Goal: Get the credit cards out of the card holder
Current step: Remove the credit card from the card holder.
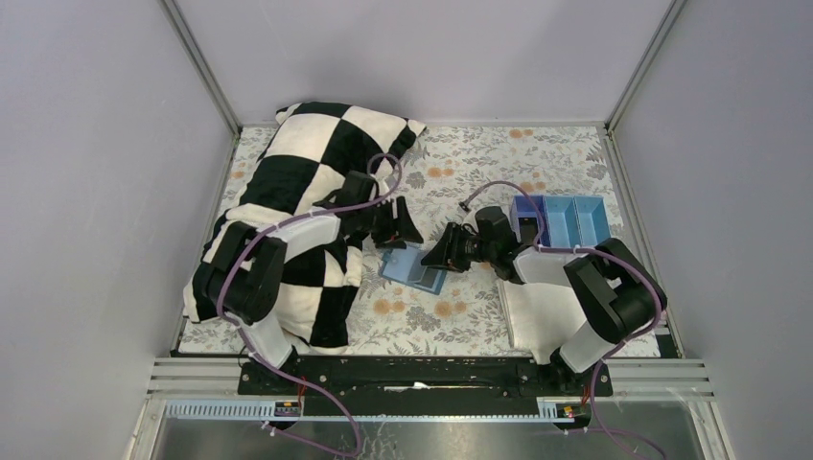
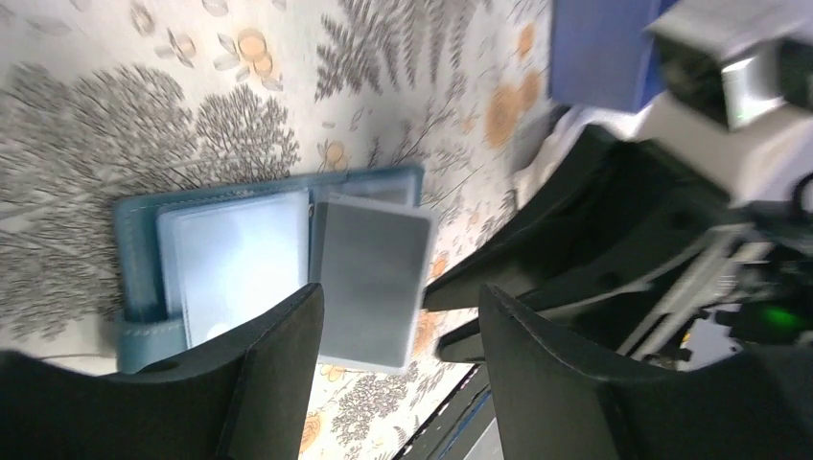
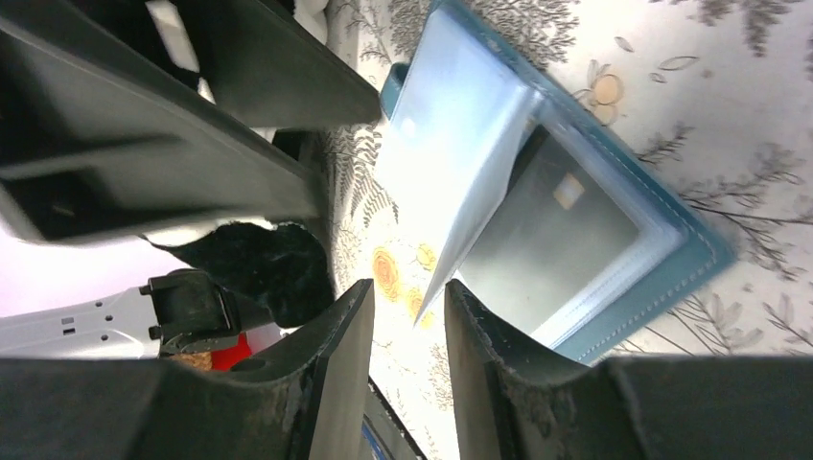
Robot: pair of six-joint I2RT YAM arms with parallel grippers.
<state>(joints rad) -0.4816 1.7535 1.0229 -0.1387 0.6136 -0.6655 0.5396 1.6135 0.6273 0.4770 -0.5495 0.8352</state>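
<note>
Open card holder (image 1: 410, 267) lies just beside left claw (image 1: 399, 240) and right claw (image 1: 433, 257).

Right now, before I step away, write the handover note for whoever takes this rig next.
Left gripper: open, empty, hovering over the card holder.
Right gripper: jaws slightly apart, the corner of a clear sleeve in the gap, not visibly clamped.
Things: holder lies open on the flowered cloth; a grey card sits in its sleeves, inside the holder's edge.
Done: holder opened; no card seen fully out.
Left: pull every card free.
</note>
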